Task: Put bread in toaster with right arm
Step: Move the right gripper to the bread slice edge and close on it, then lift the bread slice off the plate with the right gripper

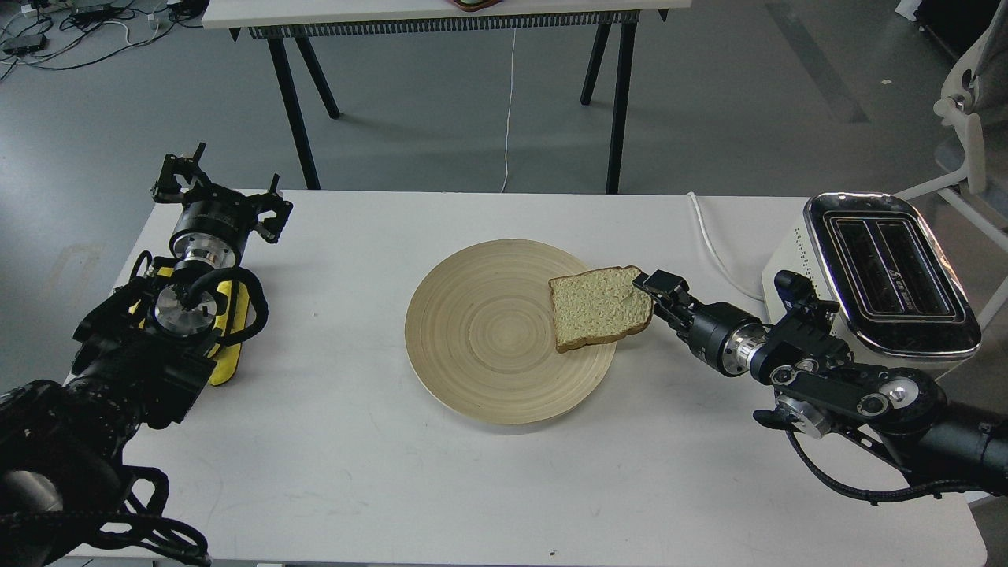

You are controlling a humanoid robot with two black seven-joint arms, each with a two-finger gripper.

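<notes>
The bread (598, 307) lies flat on the right side of a round wooden plate (488, 346), with its right edge hanging over the plate's rim. My right gripper (655, 295) is at the bread's right edge, with open jaws at the crust; one finger (661, 281) shows just above that edge. I cannot tell whether the fingers touch the bread. The toaster (890, 276) stands at the table's right end, slots up and empty, behind my right arm. My left gripper (220, 193) rests open and empty at the far left.
The toaster's white cord (713, 240) runs across the table between the plate and the toaster. A yellow part (228, 331) sits on my left arm. A second table (441, 16) stands beyond, and a white chair (972, 118) stands at the far right.
</notes>
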